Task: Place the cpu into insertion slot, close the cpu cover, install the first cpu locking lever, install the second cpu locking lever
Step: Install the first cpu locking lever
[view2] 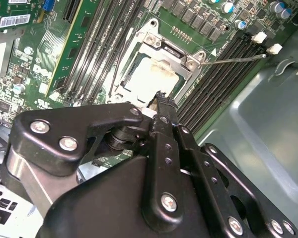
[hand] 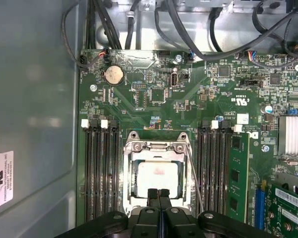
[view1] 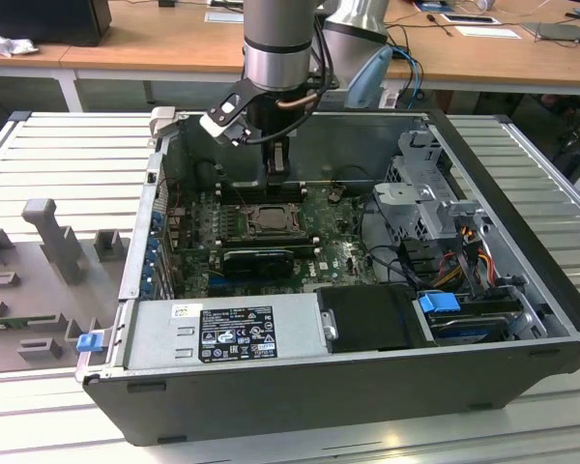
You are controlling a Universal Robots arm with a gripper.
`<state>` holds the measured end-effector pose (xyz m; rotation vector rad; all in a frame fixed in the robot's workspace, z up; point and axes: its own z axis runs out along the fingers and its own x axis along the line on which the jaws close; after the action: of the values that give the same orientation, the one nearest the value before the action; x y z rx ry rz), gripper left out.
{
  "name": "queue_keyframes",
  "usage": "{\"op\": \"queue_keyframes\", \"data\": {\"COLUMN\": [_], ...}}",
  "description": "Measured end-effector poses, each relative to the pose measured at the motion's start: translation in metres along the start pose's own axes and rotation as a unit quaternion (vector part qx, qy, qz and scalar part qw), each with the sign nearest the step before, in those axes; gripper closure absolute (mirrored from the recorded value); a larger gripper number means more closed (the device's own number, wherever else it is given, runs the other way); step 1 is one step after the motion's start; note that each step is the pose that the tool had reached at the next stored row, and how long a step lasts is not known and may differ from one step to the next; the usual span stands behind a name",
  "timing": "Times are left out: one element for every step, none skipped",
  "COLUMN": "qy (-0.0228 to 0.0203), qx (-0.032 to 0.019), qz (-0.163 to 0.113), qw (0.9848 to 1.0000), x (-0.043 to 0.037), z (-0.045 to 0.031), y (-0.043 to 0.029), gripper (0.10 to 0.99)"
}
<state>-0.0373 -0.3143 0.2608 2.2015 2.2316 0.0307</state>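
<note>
In the upper centre of the exterior view, the arm [view1: 280,39] reaches down into an open computer case [view1: 300,396] that lies on a slatted metal table [view1: 58,155]. The claw [view1: 279,176] hangs just above the far edge of the processor socket on the green motherboard [view1: 338,246]. In the first wrist view the claw [hand: 159,194] has its two black fingers pressed together side by side, with nothing between them. The cpu [hand: 158,177] is seated flat in the socket, its pale top showing. It lies directly ahead of the claw tips, which overlap its near edge in that view. Whether the tips touch it cannot be determined. The cpu cover [hand: 158,147] lies down over the socket, and its silvery frame surrounds the cpu on all sides. In the second wrist view the claw tip [view2: 162,97] sits just beside the cpu [view2: 149,77] at the edge of the cpu cover [view2: 170,53]. A thin wire locking lever [hand: 194,173] runs along one side of the cover, slanting away from the frame and over the neighbouring memory slots [hand: 216,173]. A second bank of memory slots flanks the opposite side of the socket.
</note>
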Motion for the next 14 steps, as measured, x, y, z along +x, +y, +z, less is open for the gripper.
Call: {"op": "queue_keyframes", "data": {"qy": [0.0000, 0.0000, 0.0000, 0.0000, 0.0000, 0.0000, 0.0000, 0.0000, 0.0000, 0.0000, 0.0000, 0.0000, 0.0000, 0.0000], "qx": [0.0000, 0.0000, 0.0000, 0.0000, 0.0000, 0.0000, 0.0000, 0.0000, 0.0000, 0.0000, 0.0000, 0.0000, 0.0000, 0.0000], "qz": [0.000, 0.000, 0.000, 0.000, 0.000, 0.000, 0.000, 0.000, 0.000, 0.000, 0.000, 0.000, 0.000, 0.000], "qw": [1.0000, 1.0000, 1.0000, 1.0000, 1.0000, 1.0000, 1.0000, 1.0000, 1.0000, 1.0000, 1.0000, 1.0000, 1.0000, 1.0000], "x": [0.0000, 0.0000, 0.0000, 0.0000, 0.0000, 0.0000, 0.0001, 0.0001, 0.0001, 0.0001, 0.0001, 0.0001, 0.0001, 0.0001], "z": [-0.0009, -0.0023, -0.0033, -0.0042, -0.0047, -0.0052, -0.0062, -0.0068, -0.0072, -0.0077, -0.0089, -0.0099, -0.0105, -0.0112], "y": [0.0000, 0.0001, 0.0001, 0.0001, 0.0001, 0.0001, 0.0001, 0.0001, 0.0002, 0.0001, 0.0002, 0.0002, 0.0002, 0.0002], "gripper": [0.980, 0.980, 0.980, 0.980, 0.980, 0.980, 0.980, 0.980, 0.980, 0.980, 0.980, 0.980, 0.980, 0.980]}}
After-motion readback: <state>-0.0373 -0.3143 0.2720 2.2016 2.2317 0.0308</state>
